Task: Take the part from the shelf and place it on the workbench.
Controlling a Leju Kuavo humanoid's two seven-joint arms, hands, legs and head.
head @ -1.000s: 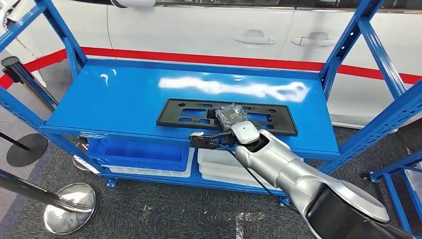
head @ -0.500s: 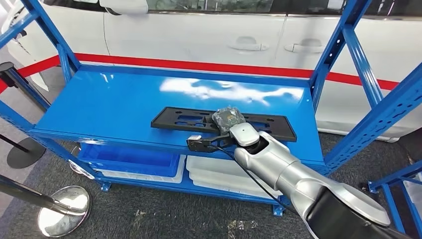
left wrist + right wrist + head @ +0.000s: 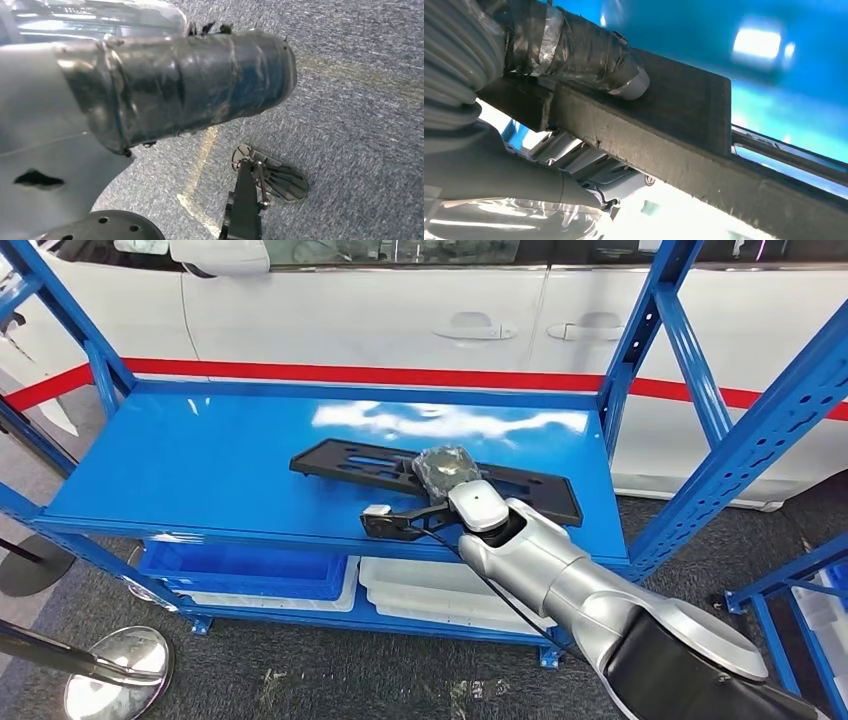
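Note:
A long black plastic part [image 3: 345,462] with cut-outs is held tilted just above the blue shelf [image 3: 190,465] near its front edge. My right hand [image 3: 445,472], wrapped in dark tape, grips the part about mid-length, with the silver arm reaching in from the lower right. In the right wrist view the taped thumb [image 3: 589,55] presses on the flat face of the part [image 3: 684,125] while the other fingers curl under its edge. My left hand [image 3: 175,85] hangs over grey carpet; its fingers are hidden, so I cannot tell how they lie.
Blue shelf uprights [image 3: 640,340] stand at the right and left of the deck. A blue bin [image 3: 250,565] and white trays [image 3: 430,590] sit on the lower level. A white car [image 3: 400,310] is behind, a chrome stanchion base [image 3: 115,670] at lower left.
The whole picture has slid left and down, so the camera has moved. My right hand keeps its grip on the black part at the same spot.

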